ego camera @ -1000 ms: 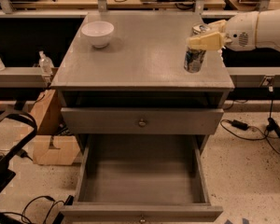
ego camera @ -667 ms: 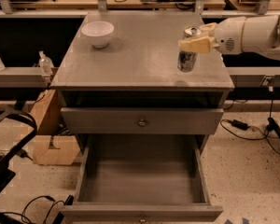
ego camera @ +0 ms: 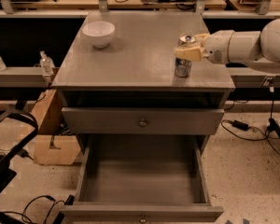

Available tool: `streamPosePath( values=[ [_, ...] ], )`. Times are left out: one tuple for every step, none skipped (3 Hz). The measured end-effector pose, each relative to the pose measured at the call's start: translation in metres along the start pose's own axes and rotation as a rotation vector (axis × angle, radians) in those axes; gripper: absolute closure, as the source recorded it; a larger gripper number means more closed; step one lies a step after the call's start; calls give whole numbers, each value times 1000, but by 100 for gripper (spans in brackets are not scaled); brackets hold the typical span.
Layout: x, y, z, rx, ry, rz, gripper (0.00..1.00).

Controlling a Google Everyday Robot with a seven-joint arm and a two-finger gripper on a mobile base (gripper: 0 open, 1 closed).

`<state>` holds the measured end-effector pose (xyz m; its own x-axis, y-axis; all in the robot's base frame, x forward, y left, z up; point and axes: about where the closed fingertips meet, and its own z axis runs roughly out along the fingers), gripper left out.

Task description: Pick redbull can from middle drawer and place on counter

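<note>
The redbull can (ego camera: 182, 67) is upright at the front right of the counter (ego camera: 130, 55). Its silver lid shows at the top. My gripper (ego camera: 187, 53) comes in from the right on a white arm, with its pale fingers (ego camera: 192, 54) opening around the can's upper part. The can's base is at the counter surface or just above it; I cannot tell which. The middle drawer (ego camera: 142, 181) is pulled out below, and its grey floor is bare.
A white bowl (ego camera: 99, 33) stands at the counter's back left. A shut drawer front with a brass knob (ego camera: 143, 122) sits above the open drawer. A wooden bench with cables runs behind. Cardboard boxes (ego camera: 56, 148) and cables lie on the floor to the left.
My gripper has moved left and slightly toward the front of the counter with the can in it. The bowl and drawers have not moved.
</note>
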<state>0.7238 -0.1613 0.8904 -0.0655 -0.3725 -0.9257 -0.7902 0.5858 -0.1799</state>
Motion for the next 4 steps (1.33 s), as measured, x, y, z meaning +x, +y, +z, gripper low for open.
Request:
streamPosePath(
  values=[
    [-7, -1, -2, 0, 0, 0, 63],
    [-7, -1, -3, 0, 0, 0, 39],
    [-8, 0, 0, -5, -1, 0, 16],
    [-8, 2, 3, -10, -1, 0, 0]
  ],
)
